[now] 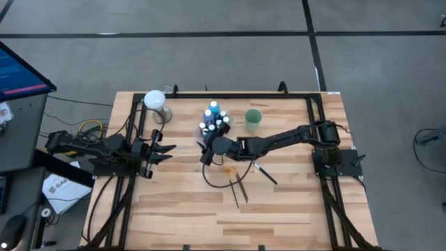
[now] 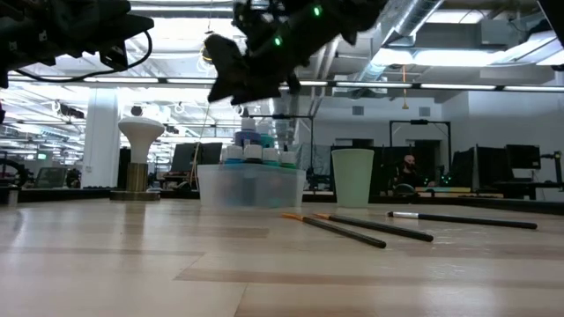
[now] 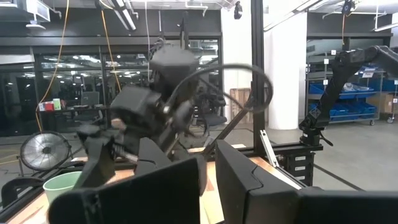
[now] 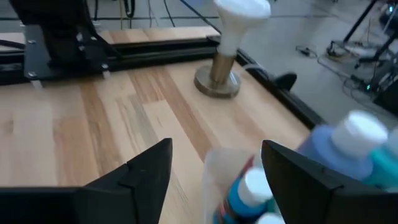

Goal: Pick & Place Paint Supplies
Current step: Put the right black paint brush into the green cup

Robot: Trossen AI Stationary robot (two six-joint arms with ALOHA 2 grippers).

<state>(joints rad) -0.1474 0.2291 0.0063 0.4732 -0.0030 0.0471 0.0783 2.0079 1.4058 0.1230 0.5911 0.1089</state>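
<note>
A clear tray (image 1: 214, 120) holds small white-capped paint bottles (image 2: 256, 154) and taller blue bottles (image 1: 213, 109). It stands on the table beside the green cup (image 1: 252, 119). Three thin dark brushes lie flat on the wood: two side by side and one farther right (image 1: 265, 171). My right gripper (image 1: 207, 150) hovers open above the tray's near-left corner, well over it in the low view (image 2: 231, 77). In the right wrist view, bottles (image 4: 249, 186) and a blue bottle (image 4: 348, 146) sit just beyond its spread fingers (image 4: 214, 165). My left gripper (image 1: 164, 150) waits open at the left side.
A white mushroom-shaped stand (image 1: 155, 102) (image 4: 227, 43) is at the far left of the table, also visible past the right gripper's fingers. A black frame rail (image 1: 230, 96) runs along the far edge. Bare wood (image 1: 279, 216) stretches toward the near edge.
</note>
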